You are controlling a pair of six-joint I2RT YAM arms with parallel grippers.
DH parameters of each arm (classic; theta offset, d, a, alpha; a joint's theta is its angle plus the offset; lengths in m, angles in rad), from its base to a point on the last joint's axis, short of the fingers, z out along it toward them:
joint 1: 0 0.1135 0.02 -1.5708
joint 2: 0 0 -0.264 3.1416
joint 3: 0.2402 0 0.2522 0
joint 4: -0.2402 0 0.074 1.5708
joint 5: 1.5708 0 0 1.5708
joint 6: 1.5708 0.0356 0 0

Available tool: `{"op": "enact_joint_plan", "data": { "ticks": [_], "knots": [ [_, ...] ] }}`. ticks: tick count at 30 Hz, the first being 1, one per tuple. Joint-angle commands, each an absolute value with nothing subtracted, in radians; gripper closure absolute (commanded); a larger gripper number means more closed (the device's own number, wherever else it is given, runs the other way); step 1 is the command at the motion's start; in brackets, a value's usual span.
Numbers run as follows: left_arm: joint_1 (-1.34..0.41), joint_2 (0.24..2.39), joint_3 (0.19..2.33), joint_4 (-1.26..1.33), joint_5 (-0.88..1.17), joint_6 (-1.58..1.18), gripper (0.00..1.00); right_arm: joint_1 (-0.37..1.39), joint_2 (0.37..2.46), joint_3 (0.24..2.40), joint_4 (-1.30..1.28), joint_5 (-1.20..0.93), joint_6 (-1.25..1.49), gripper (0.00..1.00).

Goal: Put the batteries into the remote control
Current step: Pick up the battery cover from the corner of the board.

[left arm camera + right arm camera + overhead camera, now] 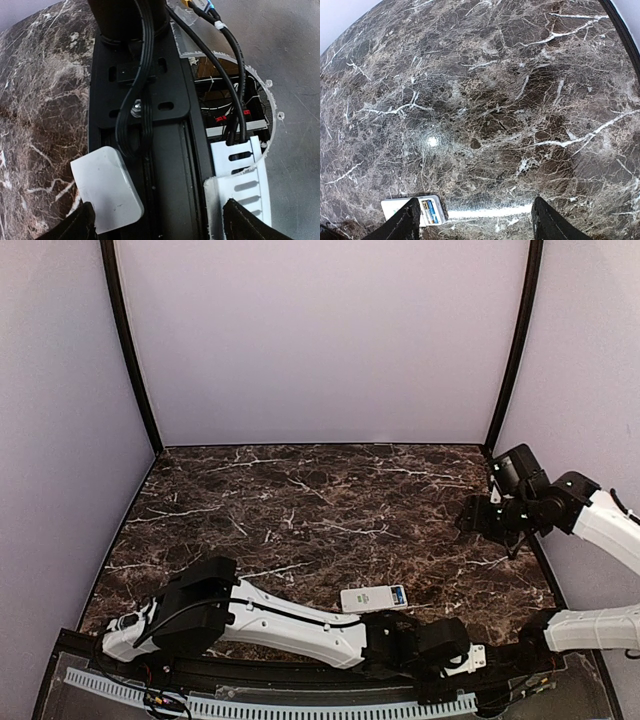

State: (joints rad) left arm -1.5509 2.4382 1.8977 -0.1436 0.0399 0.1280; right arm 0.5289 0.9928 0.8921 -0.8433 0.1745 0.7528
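Observation:
The white remote control (372,598) lies near the table's front edge, its back up. Two blue batteries (398,595) sit in the open compartment at its right end. It also shows at the bottom left of the right wrist view (400,207), with the batteries (431,211) side by side. A plain white cover piece (106,187) lies partly over the black rail, against my left finger (75,225). My left gripper (160,227) is open over the rail at the near edge (468,660). My right gripper (487,517) is open, empty and high above the right side of the table (475,225).
A black rail (165,165) and a white slotted cable duct (245,185) run along the near edge under my left gripper. Black cables (235,75) cross there. The right arm's base (590,630) stands at the near right. Walls close in the marble table (300,500).

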Motion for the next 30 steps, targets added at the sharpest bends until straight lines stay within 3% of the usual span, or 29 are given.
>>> {"op": "enact_joint_plan", "data": {
  "ticks": [1,11,24,30],
  "knots": [
    [-1.554,2.449,1.974,-0.267,-0.066,0.076,0.13,0.526,0.934,0.850,-0.805,0.131,0.724,0.28],
    [-1.544,2.476,2.003,-0.237,-0.101,0.063,0.15,0.525,0.912,0.811,-0.758,0.070,0.678,0.30],
    [-1.518,2.564,2.130,-0.323,-0.068,0.022,0.30,0.526,0.970,0.796,-0.704,0.030,0.646,0.31],
    [-1.535,2.587,2.160,-0.351,-0.094,0.049,0.31,0.526,0.970,0.798,-0.693,0.018,0.639,0.32]
  ]
}}
